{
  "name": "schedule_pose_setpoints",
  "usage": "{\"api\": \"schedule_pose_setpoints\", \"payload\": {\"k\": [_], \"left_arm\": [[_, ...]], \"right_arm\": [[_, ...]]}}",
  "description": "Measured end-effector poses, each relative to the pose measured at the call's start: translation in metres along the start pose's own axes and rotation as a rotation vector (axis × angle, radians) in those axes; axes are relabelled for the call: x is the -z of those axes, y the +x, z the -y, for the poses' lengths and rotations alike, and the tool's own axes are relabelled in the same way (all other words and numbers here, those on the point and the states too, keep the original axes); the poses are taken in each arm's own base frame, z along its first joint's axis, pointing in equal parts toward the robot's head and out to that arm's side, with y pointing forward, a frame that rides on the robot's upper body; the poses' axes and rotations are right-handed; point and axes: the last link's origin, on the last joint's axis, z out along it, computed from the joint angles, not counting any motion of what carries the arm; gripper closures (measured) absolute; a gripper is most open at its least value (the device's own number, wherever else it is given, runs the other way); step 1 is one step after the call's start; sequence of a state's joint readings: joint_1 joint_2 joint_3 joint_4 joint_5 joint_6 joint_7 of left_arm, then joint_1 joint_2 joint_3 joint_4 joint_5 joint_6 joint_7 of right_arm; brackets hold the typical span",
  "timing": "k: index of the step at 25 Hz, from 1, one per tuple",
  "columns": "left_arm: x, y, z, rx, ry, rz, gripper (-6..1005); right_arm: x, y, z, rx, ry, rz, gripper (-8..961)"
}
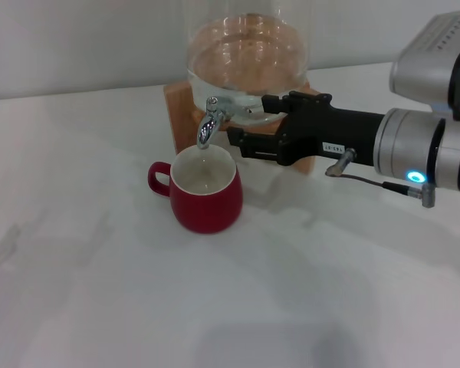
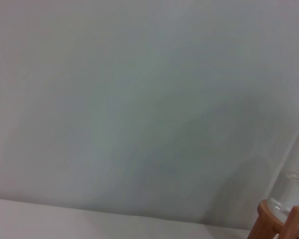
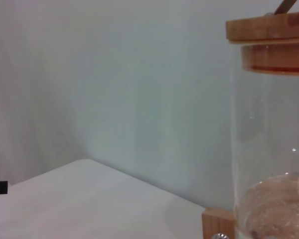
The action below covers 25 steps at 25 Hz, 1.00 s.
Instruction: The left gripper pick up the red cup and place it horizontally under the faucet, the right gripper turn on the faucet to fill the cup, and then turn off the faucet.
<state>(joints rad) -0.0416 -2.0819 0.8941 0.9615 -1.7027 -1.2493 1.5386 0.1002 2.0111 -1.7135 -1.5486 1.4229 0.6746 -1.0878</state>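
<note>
The red cup [image 1: 205, 193] stands upright on the white table, its handle pointing left and its cream inside showing. Its mouth sits directly below the spout of the chrome faucet [image 1: 208, 125], which sticks out from the glass water dispenser [image 1: 247, 65]. My right gripper [image 1: 247, 120] reaches in from the right, level with the faucet. Its two black fingers are open, with tips just right of the faucet and nothing held between them. I cannot tell whether water is running. The left gripper is out of view.
The dispenser rests on a wooden stand [image 1: 176, 115] at the back of the table [image 1: 100, 291]. The left wrist view shows a wall and a corner of the wooden stand [image 2: 281, 224]. In the right wrist view are the dispenser's glass [image 3: 269, 149] and wooden lid [image 3: 269, 30].
</note>
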Motion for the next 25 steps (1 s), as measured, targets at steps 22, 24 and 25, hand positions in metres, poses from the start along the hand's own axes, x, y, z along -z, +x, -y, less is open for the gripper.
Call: {"api": "schedule_pose_setpoints", "payload": {"k": [22,24,25], "left_arm": [[0.002,-0.001,-0.002,-0.009,-0.011,0.001,123],[0.002,-0.001,-0.002,-0.010,-0.010,0.001,123],[0.002,-0.001,-0.001,-0.010,-0.009,0.001,123]], "right_arm": [[-0.010,0.003,-0.017,0.017,-0.058,-0.018,157],[-0.011,0.003,-0.018,0.020,-0.065,-0.022,157],[-0.011,0.003,-0.018,0.022,-0.068,-0.023,157]]}}
